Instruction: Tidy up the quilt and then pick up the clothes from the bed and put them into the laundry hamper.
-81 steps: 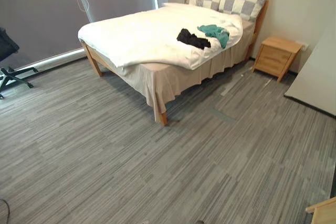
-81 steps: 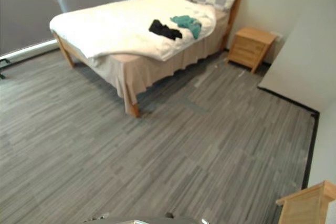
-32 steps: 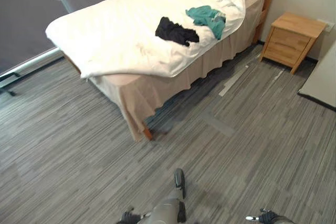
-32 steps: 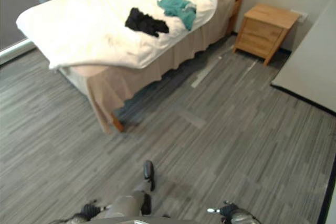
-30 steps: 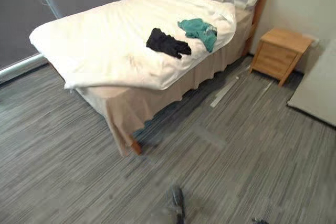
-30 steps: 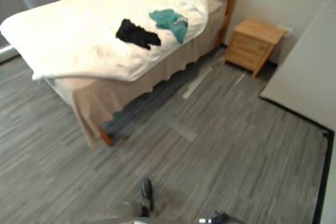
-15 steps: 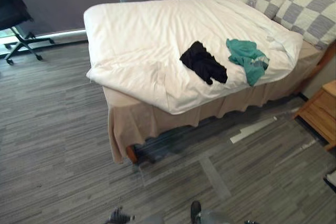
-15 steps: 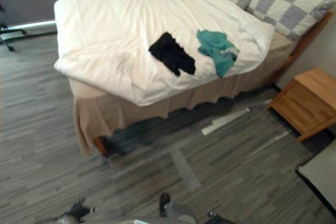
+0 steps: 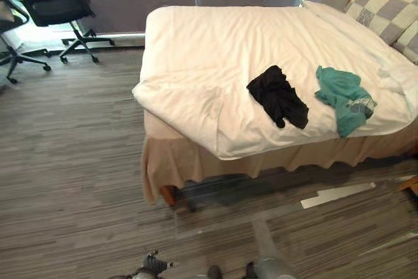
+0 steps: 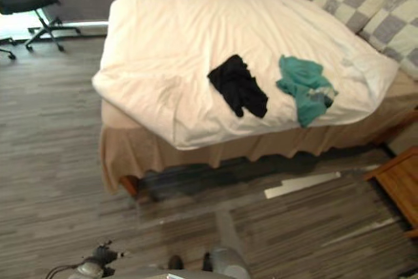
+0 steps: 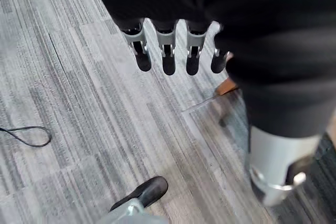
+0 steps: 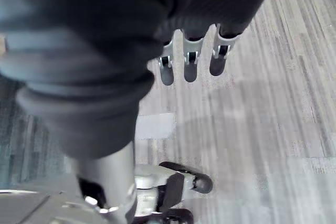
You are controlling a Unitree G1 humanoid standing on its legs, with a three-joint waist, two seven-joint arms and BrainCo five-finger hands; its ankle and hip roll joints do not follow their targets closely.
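Quilt (image 9: 215, 63) lies rumpled at the near corner; 2 garments, black (image 9: 277, 96) and teal (image 9: 345, 96), remain on the bed (image 9: 196, 155). Left hand (image 11: 168, 51) and right hand (image 12: 191, 59) hang empty, fingers straight.

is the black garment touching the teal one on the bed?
No: the black garment and the teal garment lie apart, with a strip of white quilt between them.

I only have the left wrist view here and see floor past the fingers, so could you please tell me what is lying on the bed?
Observer: A black garment lies on the white quilt.
Operator: Is there any other clothing?
Observer: Yes, a teal garment lies beside it, nearer the checked pillows.
Operator: Is the quilt tidy?
Observer: No, its near corner is rumpled and folded.
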